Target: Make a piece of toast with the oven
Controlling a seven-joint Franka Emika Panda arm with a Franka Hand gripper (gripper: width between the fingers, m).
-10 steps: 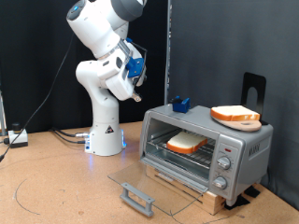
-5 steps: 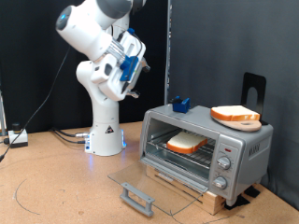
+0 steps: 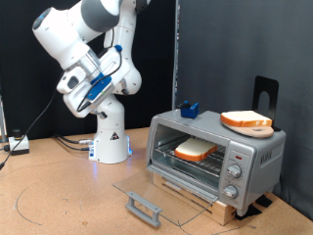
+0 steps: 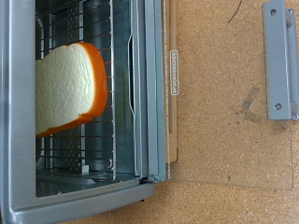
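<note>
The piece of toast [image 3: 195,149] lies on the wire rack inside the oven [image 3: 249,155], its glass door [image 3: 161,193] flat above the worktop [image 3: 59,201], as the arm swings away left, its tool's state hidden from both cameras.

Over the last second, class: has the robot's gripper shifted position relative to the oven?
Yes. In the exterior view the gripper has swung toward the view's left and lower, farther from the oven, which stays put with its door open and the piece of toast on the rack.
</note>
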